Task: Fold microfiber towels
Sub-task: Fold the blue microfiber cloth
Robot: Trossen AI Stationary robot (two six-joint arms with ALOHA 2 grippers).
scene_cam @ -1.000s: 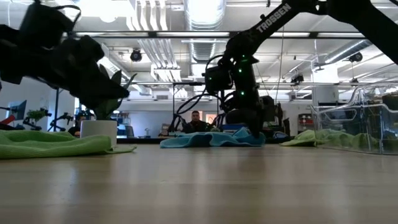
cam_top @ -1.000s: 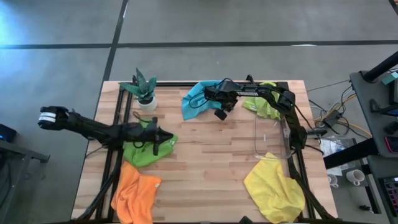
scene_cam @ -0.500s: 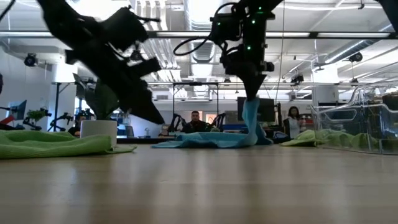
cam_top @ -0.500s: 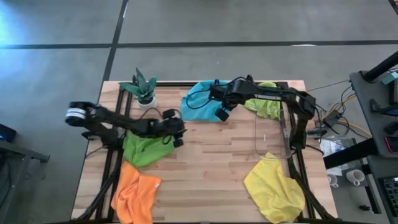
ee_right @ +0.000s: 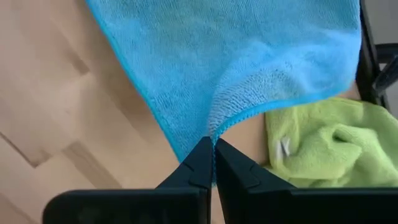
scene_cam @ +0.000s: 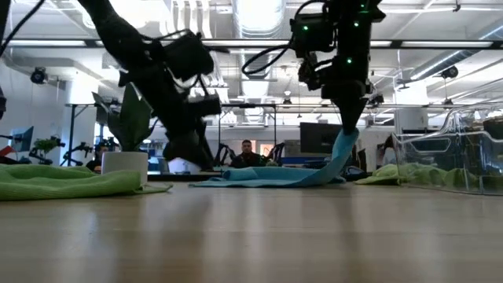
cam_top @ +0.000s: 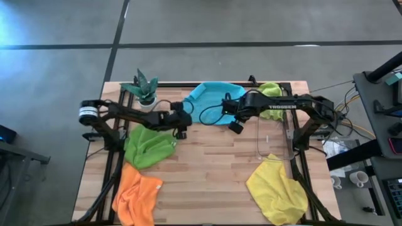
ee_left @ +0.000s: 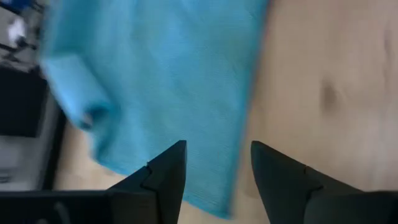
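The blue towel [cam_top: 210, 100] lies spread at the table's far middle. One point of its right side is raised to my right gripper [scene_cam: 350, 126], which is shut on it. My left gripper [cam_top: 187, 118] hangs open just above the blue towel's left edge [ee_left: 239, 143], its fingers on either side of that edge and touching nothing. A darker green towel [cam_top: 147, 147], an orange towel [cam_top: 138, 194], a yellow towel [cam_top: 276, 185] and a lime green towel [cam_top: 270, 100] lie crumpled about the table. My right gripper pinches the blue towel's hemmed edge [ee_right: 219, 127] between its two fingertips, gathered into a small peak. The fingers come from above, pointing steeply down. That part [scene_cam: 339, 153] slopes taut up from the table, while the remainder of the towel lies flat on the wood.
A potted plant [cam_top: 144, 88] stands at the far left, close to my left arm. A clear plastic bin [cam_top: 276, 135] sits at the right, between the lime green and yellow towels. Bare wood [cam_top: 213, 169] fills the middle and near part of the table.
My right gripper has risen and gone toward the table's right and near edges with the blue towel's edge. The towel has been drawn out from a crumpled heap into a flatter sheet. My left gripper has left the darker green towel and swung to the blue towel's left edge.
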